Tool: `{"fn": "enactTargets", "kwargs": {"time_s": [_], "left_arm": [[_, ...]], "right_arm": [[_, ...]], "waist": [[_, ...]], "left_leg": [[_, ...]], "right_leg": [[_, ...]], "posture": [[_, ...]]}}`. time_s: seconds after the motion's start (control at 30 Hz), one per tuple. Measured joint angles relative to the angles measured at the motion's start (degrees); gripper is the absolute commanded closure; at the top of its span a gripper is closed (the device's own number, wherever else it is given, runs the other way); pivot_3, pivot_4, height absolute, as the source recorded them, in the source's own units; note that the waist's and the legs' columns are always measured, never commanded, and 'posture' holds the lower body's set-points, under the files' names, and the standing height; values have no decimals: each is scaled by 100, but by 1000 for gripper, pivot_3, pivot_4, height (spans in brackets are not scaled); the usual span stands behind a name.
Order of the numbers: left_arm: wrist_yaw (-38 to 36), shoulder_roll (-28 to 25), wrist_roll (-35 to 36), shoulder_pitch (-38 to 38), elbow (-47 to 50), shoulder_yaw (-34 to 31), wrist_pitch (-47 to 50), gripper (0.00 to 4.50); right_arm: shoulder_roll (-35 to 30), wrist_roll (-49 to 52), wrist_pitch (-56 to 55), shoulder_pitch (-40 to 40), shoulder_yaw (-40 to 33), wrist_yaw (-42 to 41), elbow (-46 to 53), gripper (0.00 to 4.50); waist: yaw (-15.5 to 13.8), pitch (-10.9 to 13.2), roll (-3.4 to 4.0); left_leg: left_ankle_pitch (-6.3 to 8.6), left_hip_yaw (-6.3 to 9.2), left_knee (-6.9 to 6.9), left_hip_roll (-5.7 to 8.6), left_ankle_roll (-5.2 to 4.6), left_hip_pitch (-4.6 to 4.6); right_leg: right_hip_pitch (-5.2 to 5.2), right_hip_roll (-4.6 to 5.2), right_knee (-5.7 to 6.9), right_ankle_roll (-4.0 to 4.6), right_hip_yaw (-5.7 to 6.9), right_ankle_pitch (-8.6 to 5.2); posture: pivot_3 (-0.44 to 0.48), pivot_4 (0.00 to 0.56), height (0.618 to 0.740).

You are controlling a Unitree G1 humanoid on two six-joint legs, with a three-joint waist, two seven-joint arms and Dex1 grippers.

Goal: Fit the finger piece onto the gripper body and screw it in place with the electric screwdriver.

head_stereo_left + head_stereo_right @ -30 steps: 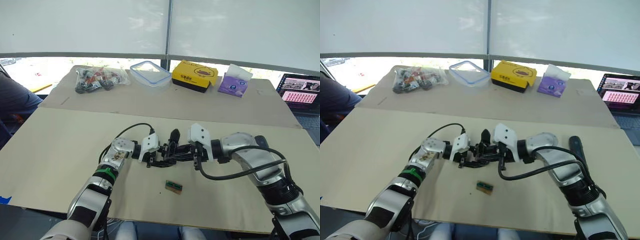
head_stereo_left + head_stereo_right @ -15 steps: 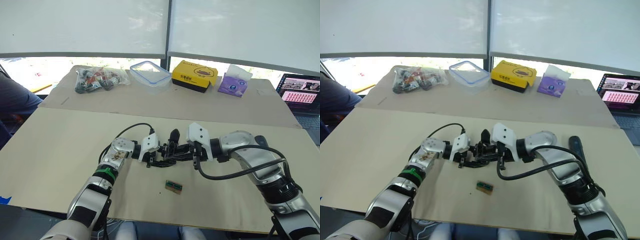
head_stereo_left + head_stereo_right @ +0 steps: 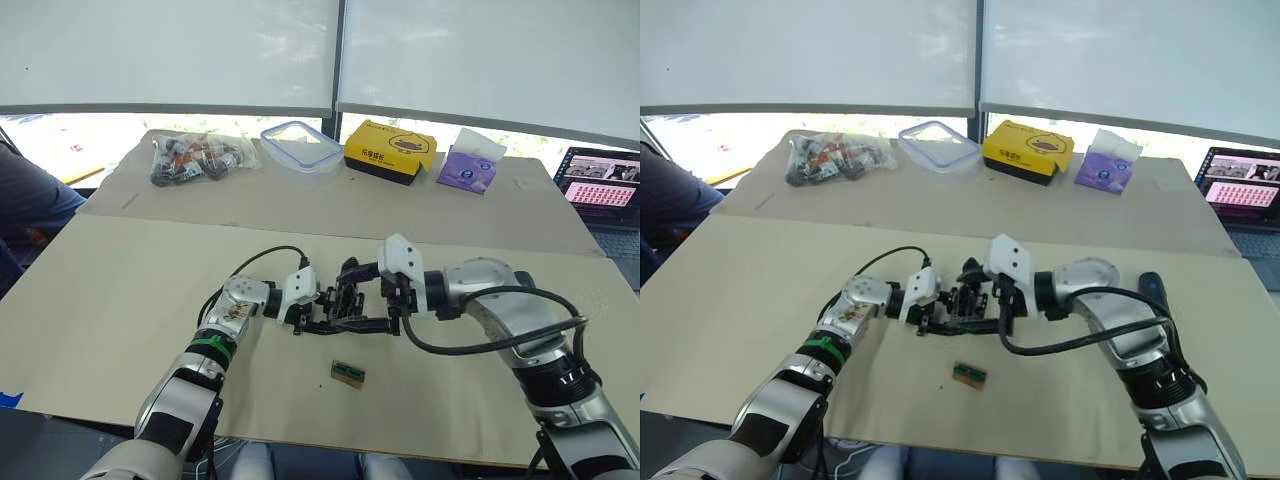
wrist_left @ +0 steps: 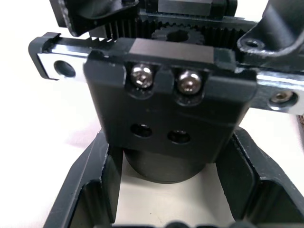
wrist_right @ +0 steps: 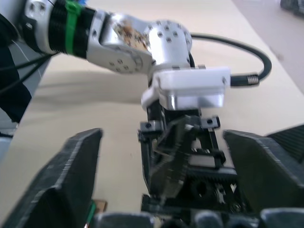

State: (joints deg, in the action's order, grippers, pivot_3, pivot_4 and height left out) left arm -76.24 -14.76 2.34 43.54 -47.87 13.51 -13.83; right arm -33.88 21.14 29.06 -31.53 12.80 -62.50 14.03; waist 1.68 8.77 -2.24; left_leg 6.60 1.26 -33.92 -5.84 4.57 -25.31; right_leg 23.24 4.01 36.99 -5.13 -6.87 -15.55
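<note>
**Gripper body clamped by L claw; R claw standing open just beside it**

Landmark: the small black mechanical gripper body (image 3: pixel 338 303) w/ round base, toothed rack and linkage bars, sitting near mid-table on the pale beige matte tabletop (image 3: pixel 120 290).

- L gripper (image 3: pixel 312 313) is holding steady around the body's round base; in the L wrist view its two black fingers (image 4: pixel 90 187) are flanking the black block w/ two bright screw heads and two empty holes below them. Rack teeth and silver rail ends are showing above.
- R gripper (image 3: pixel 1002 300) is sitting directly to the robot's right of the body, fingers spread wide, holding nothing as far as can be seen. In the R wrist view the body (image 5: pixel 183 164) is lying straight ahead between its fingers, not touched.
- Body's long axis is running roughly front–back between the two claws. R arm is the free one nearest.
- Finger piece: a tapered black plastic part (image 5: pixel 172 159) is standing on the body; whether loose or seated, cannot tell.
- Thick black cylindrical screwdriver (image 3: pixel 1152 292): lying well right of the body, beyond the R forearm, untouched.
- Small green-brown rectangular block (image 3: pixel 347 373): near the body, toward the robot.

Judgement: screw-driving not yet begun.
</note>
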Motion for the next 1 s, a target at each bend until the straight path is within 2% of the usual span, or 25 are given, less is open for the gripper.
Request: {"fn": "enactTargets", "kwargs": {"time_s": [0.07,0.13,0.23,0.43,0.53,0.67,0.87,1.0], "left_arm": [[35,4,0,-11,6,-9,-2,2233],[53,24,13,-13,12,-38,44,1232],[153,49,13,-35,67,-70,170,18],[109,-154,31,-220,435,-103,278,18],[-25,-640,247,-580,865,-254,344,18],[-315,-1383,767,-1317,1643,-732,811,18],[-151,-1691,1618,-2206,3028,-1510,943,18],[-29,-1892,2108,-2515,3935,-1769,1490,18]], "right_arm": [[82,92,-310,117,-246,1,14,46],[76,267,-465,220,-493,-47,80,0],[-4,599,-614,544,-921,-149,390,0],[-412,1389,-452,1057,-1840,37,1284,0],[-761,1628,-229,1657,-2603,323,1598,0],[-910,1589,-142,3019,-3817,691,1632,0],[-148,1006,-754,4959,-5421,1246,1510,0],[574,719,-1306,5856,-6029,1599,1483,0]], "waist": [[1,0,0],[-8,0,0],[-39,1,0],[-10,5,2],[26,6,2],[39,6,2],[-71,10,2],[-65,12,13]], "left_leg": [[0,-1,0,0,0,0],[0,0,0,0,0,0],[0,0,3,0,0,-1],[0,0,10,0,0,0],[0,1,17,0,0,1],[1,-3,20,1,1,0],[20,-8,14,2,31,-1],[30,-12,15,3,46,4]], "right_leg": [[-1,0,0,-6,-1,3],[-3,-1,-2,-6,0,3],[-3,0,-7,-6,0,3],[0,-1,-9,11,-1,-6],[0,2,-12,17,-1,-10],[-2,11,-15,22,2,-16],[-6,21,-25,21,8,-18],[-6,24,-26,23,7,-19]], "posture": [[0,150,740],[0,150,740],[0,150,740],[0,150,740],[0,150,740],[0,150,740],[0,150,740],[0,150,740]]}}
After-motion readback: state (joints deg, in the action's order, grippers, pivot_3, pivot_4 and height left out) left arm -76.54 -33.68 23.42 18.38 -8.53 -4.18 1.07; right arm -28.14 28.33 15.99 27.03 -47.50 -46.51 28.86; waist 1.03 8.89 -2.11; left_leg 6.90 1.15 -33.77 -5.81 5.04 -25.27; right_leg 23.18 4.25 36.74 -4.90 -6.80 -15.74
